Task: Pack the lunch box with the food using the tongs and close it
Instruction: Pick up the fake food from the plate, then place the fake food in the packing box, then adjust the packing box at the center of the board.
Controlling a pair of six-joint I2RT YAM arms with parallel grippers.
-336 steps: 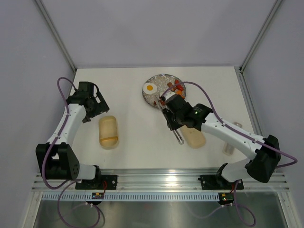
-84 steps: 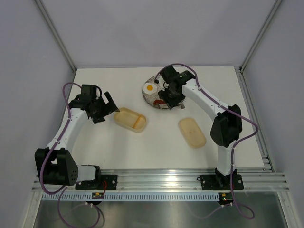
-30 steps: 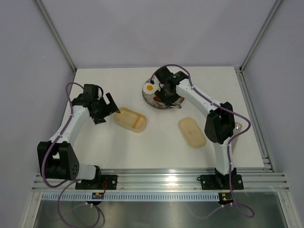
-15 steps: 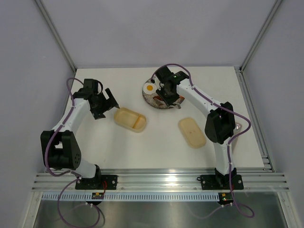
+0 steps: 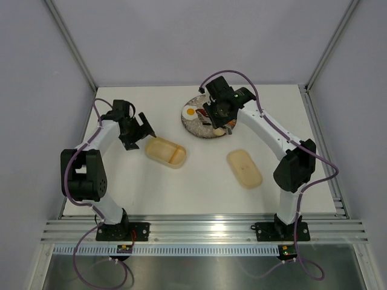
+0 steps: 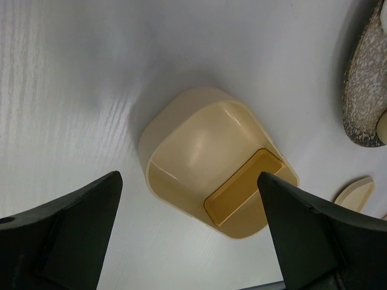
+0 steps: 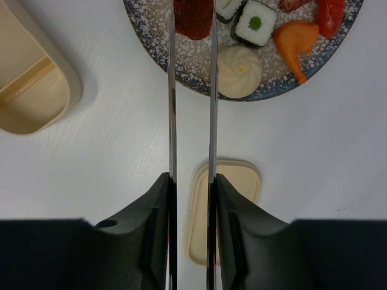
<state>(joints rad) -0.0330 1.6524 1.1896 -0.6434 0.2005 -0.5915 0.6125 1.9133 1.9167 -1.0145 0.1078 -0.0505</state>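
Observation:
The lunch box (image 5: 165, 151) (image 6: 211, 163) (image 7: 30, 84) lies open, and its inside shows nothing. My left gripper (image 5: 138, 130) (image 6: 187, 181) hovers open just to its left. My right gripper (image 5: 219, 113) (image 7: 191, 181) is shut on the silver tongs (image 7: 171, 109). The two tong arms reach over the plate (image 5: 200, 128) (image 7: 181, 60), with a reddish-brown sausage (image 7: 193, 18) between their far ends. The fried egg (image 5: 191, 112), a sushi roll (image 7: 254, 23), the beige ball (image 7: 239, 71), an orange carrot piece (image 7: 294, 39) and a red sausage (image 7: 331, 12) lie on the plate.
The cream lid (image 5: 244, 168) (image 7: 224, 217) lies flat to the right of the lunch box, below the plate. The plate's rim (image 6: 363, 90) and the lid's corner (image 6: 357, 190) show at the right of the left wrist view.
The tong arms have been squeezed closer together. The right arm's elbow has swung out to the right. My left gripper has shifted to the right, still open.

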